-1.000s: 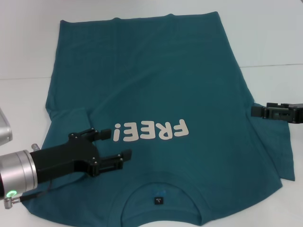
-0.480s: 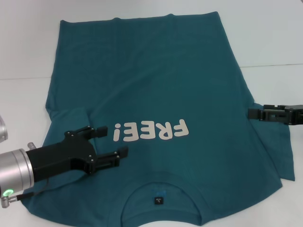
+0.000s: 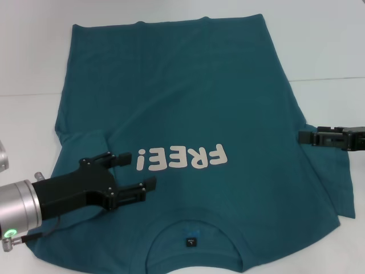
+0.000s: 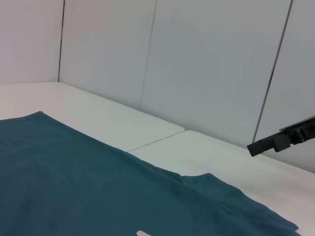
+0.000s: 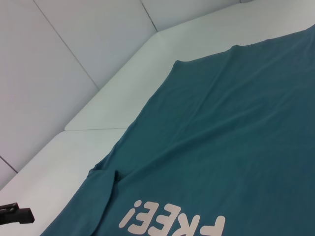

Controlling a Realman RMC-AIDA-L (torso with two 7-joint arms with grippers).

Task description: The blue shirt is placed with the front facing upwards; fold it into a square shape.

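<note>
1. Blue shirt [image 3: 188,114]: teal, short-sleeved, spread flat and front side up on the white desk [image 3: 325,40]. Neckline at the near edge, hem at the far edge. Off-white "FREE!" print [image 3: 181,158] across the chest; small dark label [image 3: 190,242] inside the collar.
2. Left pincer [image 3: 136,170]: black, fingers parted, nothing between them. It hangs over the shirt's chest on the robot's left. The "FREE!" print begins just beyond its fingertips; the collar lies nearer the robot and to the pincer's right. The folded-in sleeve [image 3: 82,145] lies just beyond it.
3. Right pincer [image 3: 308,137]: black, at the shirt's right edge beside the sleeve, pointing inward toward the print. Cannot tell whether its fingers are apart or together.
4. Left wrist view: shirt [image 4: 98,191] below, right pincer [image 4: 283,140] well apart, above the desk [image 4: 197,147].
</note>
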